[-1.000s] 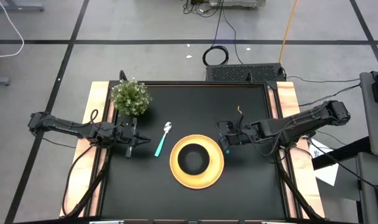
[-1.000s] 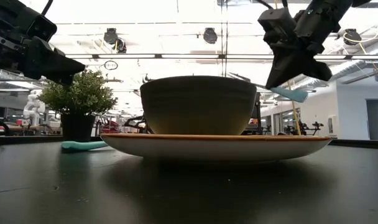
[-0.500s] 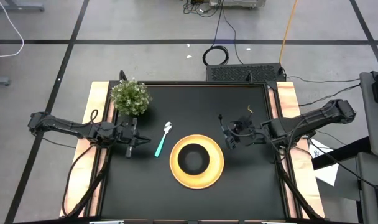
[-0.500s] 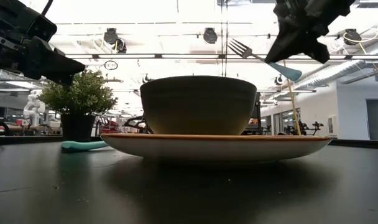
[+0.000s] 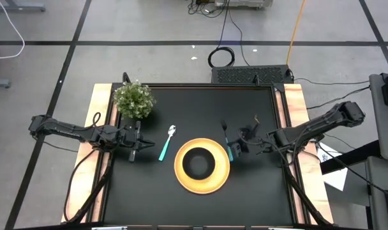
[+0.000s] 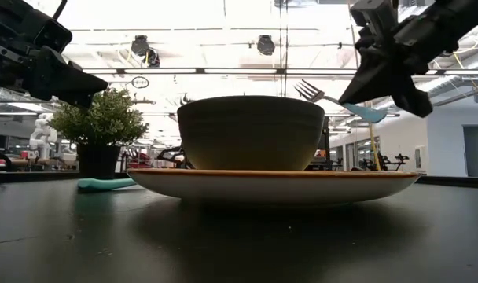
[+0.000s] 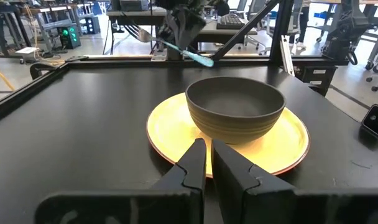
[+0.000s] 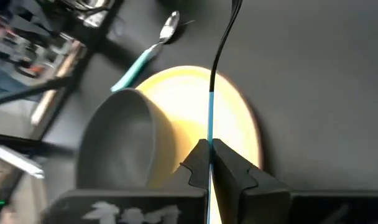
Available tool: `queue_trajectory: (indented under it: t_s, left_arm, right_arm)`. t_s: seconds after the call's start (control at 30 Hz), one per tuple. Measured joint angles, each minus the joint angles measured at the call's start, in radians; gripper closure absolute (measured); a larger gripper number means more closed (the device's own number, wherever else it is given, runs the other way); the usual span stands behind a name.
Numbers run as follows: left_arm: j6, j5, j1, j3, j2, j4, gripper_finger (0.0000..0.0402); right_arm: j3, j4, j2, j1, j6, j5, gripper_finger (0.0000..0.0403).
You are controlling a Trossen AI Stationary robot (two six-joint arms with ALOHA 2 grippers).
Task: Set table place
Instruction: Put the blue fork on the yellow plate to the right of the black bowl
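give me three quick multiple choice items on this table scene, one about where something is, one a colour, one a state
1. Where does the spoon lie?
A. inside the bowl
B. on the table between the left gripper and the plate
C. under the plant

2. What colour is the plate?
A. yellow
B. white
C. red

3. What is the right gripper doing?
A. hanging open
B. shut on the fork
C. gripping the bowl

Answers: 1 B, the high view shows it between the left gripper and the plate; 2 A, its rim is yellow; 3 B, the fork is clamped above the table.

Bare table [image 5: 258, 185] right of the plate [image 5: 181, 179]; plant [image 5: 134, 99] crowds far-left corner.
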Motion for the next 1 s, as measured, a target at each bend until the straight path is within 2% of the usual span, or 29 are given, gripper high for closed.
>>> queue_trajectory:
  t_s: [0.13, 0.37, 0.7, 1.0]
  left_arm:
    - [0.000, -0.001, 0.000, 0.000, 0.000, 0.000, 0.0371]
    - [0.000, -0.001, 0.000, 0.000, 0.000, 0.001, 0.0371]
    - [-0.010, -0.001, 0.000, 0.000, 0.000, 0.001, 0.0371]
    - [-0.010, -0.001, 0.000, 0.000, 0.000, 0.002, 0.0371]
  right_arm:
    - [-0.010, 0.068, 0.000, 0.038, 0.061, 0.000, 0.0403]
    - [-0.010, 0.067, 0.018, 0.081, 0.147, 0.009, 0.0403]
    - [-0.010, 0.081, 0.122, 0.118, 0.234, 0.012, 0.0403]
    - [-0.010, 0.232, 0.222, 0.137, 0.229, 0.010, 0.0403]
